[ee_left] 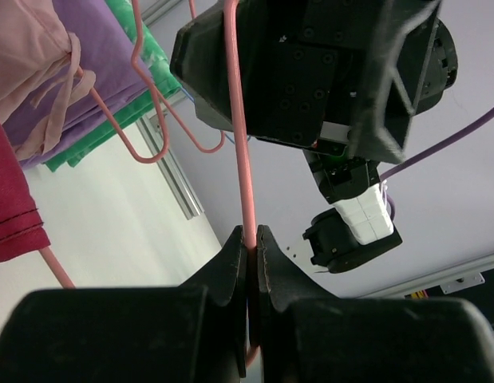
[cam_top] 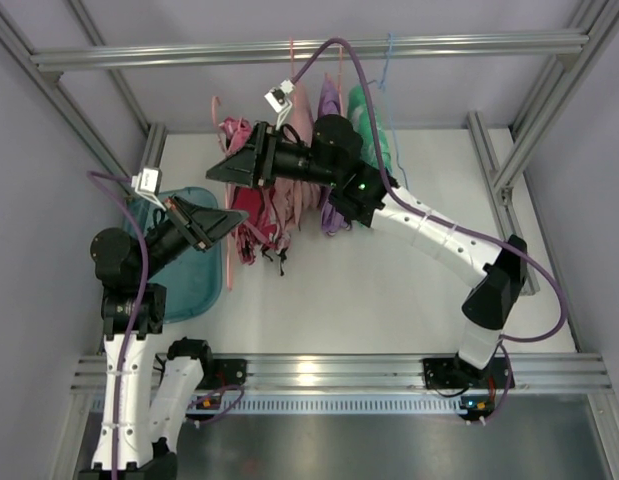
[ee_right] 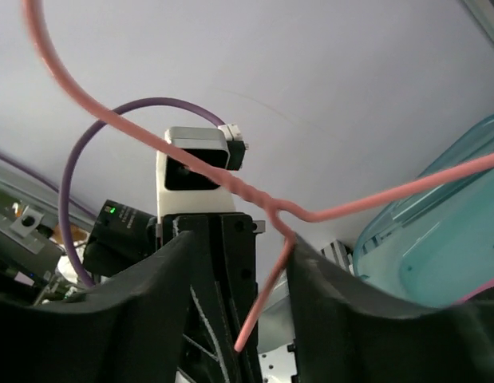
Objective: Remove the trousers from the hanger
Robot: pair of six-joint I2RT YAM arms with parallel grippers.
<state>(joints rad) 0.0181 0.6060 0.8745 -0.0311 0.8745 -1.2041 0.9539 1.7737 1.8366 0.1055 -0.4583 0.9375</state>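
The camouflage trousers (cam_top: 257, 226) hang in a bunch below the rail, between my two grippers. My left gripper (cam_top: 225, 226) is shut on the salmon-pink hanger wire (ee_left: 240, 120), which rises straight out of the closed jaws (ee_left: 251, 233). My right gripper (cam_top: 225, 170) is open just above the left one. In the right wrist view the hanger's twisted neck (ee_right: 248, 195) lies across the gap of the gripper (ee_right: 240, 239). One wire leg runs down along the right finger (ee_right: 326, 295). Red cloth (ee_left: 11, 199) shows at the left wrist view's left edge.
A teal bin (cam_top: 194, 275) sits on the table left of the trousers and shows in the right wrist view (ee_right: 438, 239). Pale pink (ee_left: 23, 48), purple (ee_left: 95, 64) and green (ee_left: 143, 48) garments hang on the top rail (cam_top: 319, 48). The right gripper's body (ee_left: 310, 72) is close above the left fingers.
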